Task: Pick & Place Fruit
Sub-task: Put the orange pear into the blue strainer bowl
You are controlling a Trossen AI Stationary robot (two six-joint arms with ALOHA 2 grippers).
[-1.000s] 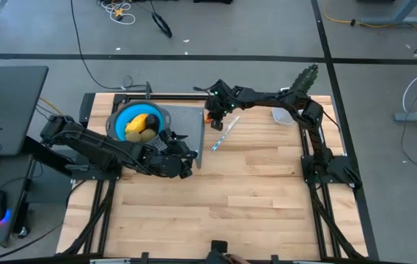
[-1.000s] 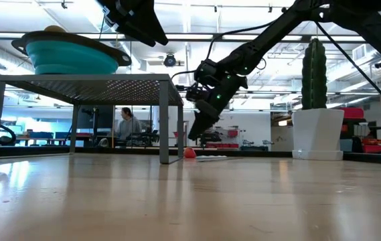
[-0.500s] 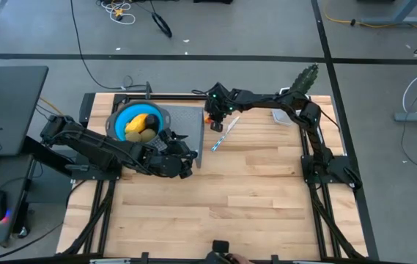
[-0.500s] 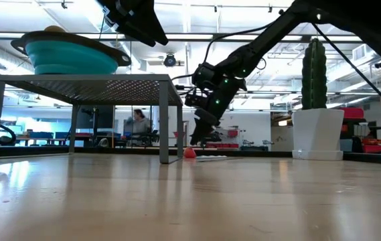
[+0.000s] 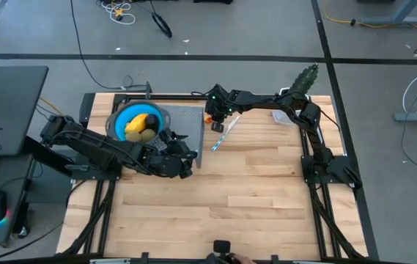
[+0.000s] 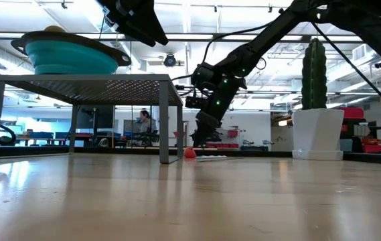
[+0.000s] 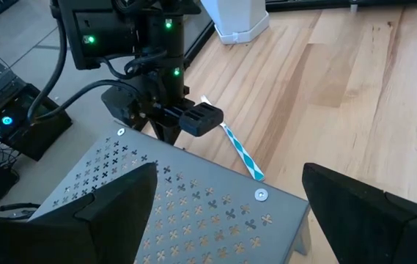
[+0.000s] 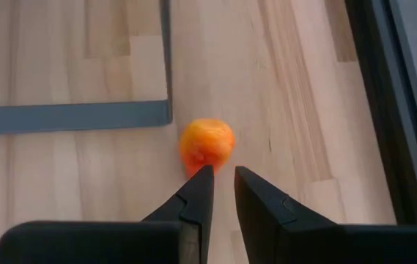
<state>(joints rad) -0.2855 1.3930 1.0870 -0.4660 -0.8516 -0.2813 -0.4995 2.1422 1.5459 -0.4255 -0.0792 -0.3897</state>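
Note:
A small orange fruit (image 8: pixel 207 144) lies on the table by the far corner of a grey perforated stand (image 5: pixel 193 117); it also shows in the high view (image 5: pixel 209 117) and the low view (image 6: pixel 189 152). My right gripper (image 8: pixel 223 173) hangs just above and short of it, pointing down, with a narrow gap between its fingers (image 5: pixel 216 116). A blue bowl (image 5: pixel 120 117) on the stand holds a yellow-orange oval (image 5: pixel 138 121) and an olive one (image 5: pixel 146 134). My left gripper (image 7: pixel 229 176) waits open above the stand's near side (image 5: pixel 186 150).
A thin blue-and-white striped stick (image 5: pixel 223 134) lies on the table just right of the orange fruit. A cactus in a white pot (image 6: pixel 317 134) stands at the far right. The stand's leg (image 6: pixel 165 127) is close beside the fruit. Bare wood stretches along the near half.
My right gripper has come down toward the orange fruit and tipped more upright over it. The fruit has stayed where it was. A person beyond the table has walked to the right.

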